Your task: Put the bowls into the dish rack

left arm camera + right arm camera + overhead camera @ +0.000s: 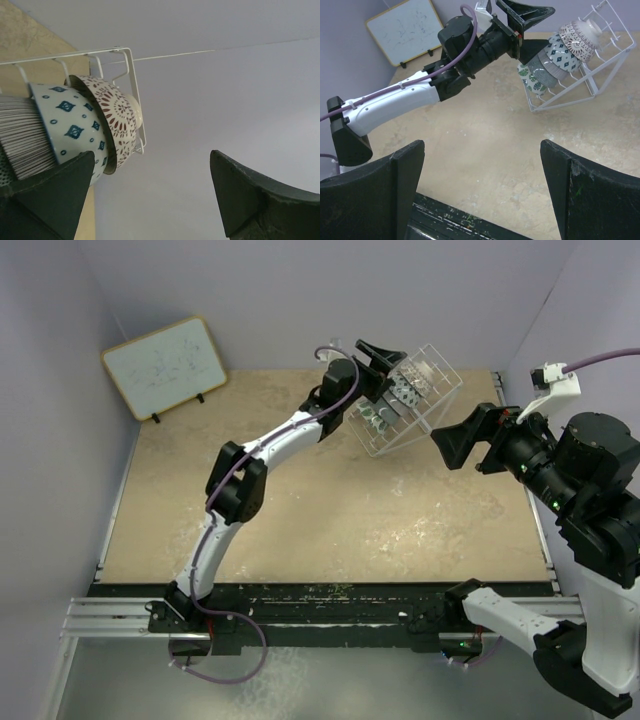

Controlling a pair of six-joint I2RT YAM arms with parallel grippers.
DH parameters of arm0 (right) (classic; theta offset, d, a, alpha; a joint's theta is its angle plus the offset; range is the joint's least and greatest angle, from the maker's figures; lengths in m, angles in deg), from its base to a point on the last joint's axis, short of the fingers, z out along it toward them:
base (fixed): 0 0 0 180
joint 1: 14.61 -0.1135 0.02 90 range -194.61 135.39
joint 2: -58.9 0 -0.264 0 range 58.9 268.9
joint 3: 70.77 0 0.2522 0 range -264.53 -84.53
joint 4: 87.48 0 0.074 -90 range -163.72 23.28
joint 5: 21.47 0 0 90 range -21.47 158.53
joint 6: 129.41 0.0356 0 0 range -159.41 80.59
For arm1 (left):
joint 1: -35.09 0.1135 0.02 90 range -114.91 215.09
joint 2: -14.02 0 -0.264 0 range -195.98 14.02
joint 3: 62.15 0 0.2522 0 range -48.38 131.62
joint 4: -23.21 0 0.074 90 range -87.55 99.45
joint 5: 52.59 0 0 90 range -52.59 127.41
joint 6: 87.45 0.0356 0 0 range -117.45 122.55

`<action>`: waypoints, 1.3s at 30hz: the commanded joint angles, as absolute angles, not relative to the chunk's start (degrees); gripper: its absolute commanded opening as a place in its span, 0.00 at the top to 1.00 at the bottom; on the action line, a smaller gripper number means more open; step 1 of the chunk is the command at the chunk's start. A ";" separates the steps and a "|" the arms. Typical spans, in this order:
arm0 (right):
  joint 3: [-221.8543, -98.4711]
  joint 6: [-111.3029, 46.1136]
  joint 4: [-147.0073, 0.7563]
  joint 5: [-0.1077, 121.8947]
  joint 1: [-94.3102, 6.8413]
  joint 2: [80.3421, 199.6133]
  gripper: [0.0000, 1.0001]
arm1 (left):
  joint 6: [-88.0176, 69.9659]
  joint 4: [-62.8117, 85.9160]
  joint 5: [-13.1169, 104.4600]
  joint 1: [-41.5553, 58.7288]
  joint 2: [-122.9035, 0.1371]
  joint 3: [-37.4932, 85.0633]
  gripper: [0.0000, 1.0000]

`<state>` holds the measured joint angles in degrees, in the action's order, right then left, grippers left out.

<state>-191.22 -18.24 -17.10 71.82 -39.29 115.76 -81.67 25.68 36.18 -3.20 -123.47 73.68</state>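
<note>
The white wire dish rack (425,405) stands tilted at the far right of the table. It also shows in the right wrist view (592,75). Several bowls stand on edge in it in a row: brown-white lattice (577,37), blue-patterned (562,55), grey striped (545,67) and green-and-white (530,82). The left wrist view shows the lattice bowl (117,117), the blue bowl (70,127) and the grey bowl (22,137) close up. A pinkish-purple bowl is not in view. My left gripper (378,362) is open and empty, right beside the bowls' rims. My right gripper (458,440) is open and empty, raised to the right of the rack.
A wood-framed whiteboard (165,365) leans at the far left corner. Grey walls enclose the tan table (330,510) on three sides. The black base rail (320,605) runs along the near edge.
</note>
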 commanded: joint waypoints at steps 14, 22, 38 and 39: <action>-192.47 -16.18 -19.23 70.43 -39.04 114.60 0.00 | -60.68 16.43 43.59 -1.76 -98.34 54.57 0.01; -189.21 -14.79 -19.98 69.58 -39.05 113.33 0.00 | -41.01 -3.71 34.02 -1.65 -80.07 44.86 0.01; -180.23 -11.92 -24.60 70.13 -39.07 112.23 0.00 | -42.00 -41.65 0.78 -1.61 -50.15 31.21 0.01; -179.86 -11.72 -24.70 70.45 -39.04 112.25 0.00 | -42.81 -43.42 -0.25 -1.65 -49.92 31.76 0.01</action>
